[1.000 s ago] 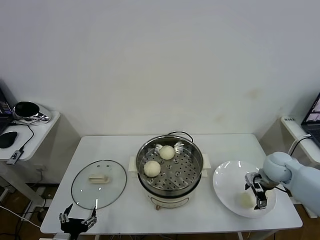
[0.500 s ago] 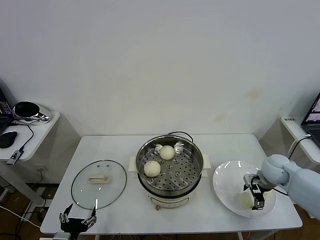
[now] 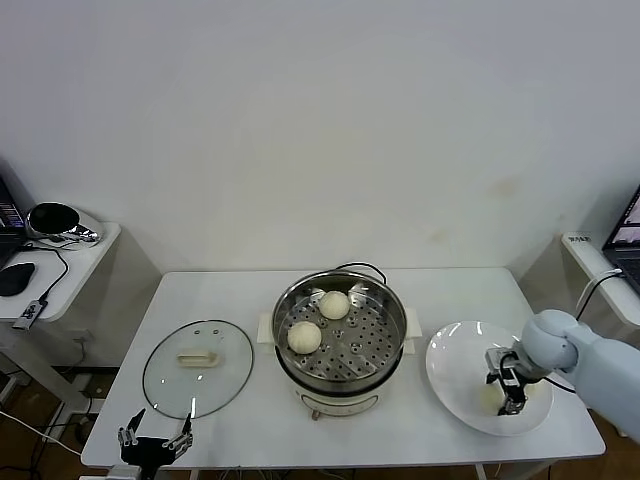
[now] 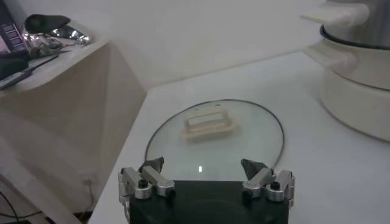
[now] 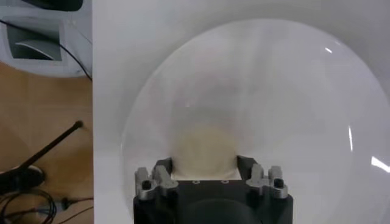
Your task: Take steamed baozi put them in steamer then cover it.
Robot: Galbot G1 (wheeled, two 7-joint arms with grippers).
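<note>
right claw (image 3: 507, 392) around baozi (image 5: 204, 151) on plate (image 3: 455, 362), cover (image 3: 197, 367) beside steamer (image 3: 340, 335)

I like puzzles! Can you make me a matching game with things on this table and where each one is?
Things:
1. glass lid
2. two baozi
3. one baozi
4. left tool

Places:
A. on the white plate, between the right tool's fingers
B. lying flat on the table, left of the steamer
C. at the table's front left edge, near the lid, holding nothing
D. on the holey tray inside the steamer

Pairs: 1-B, 2-D, 3-A, 4-C
</note>
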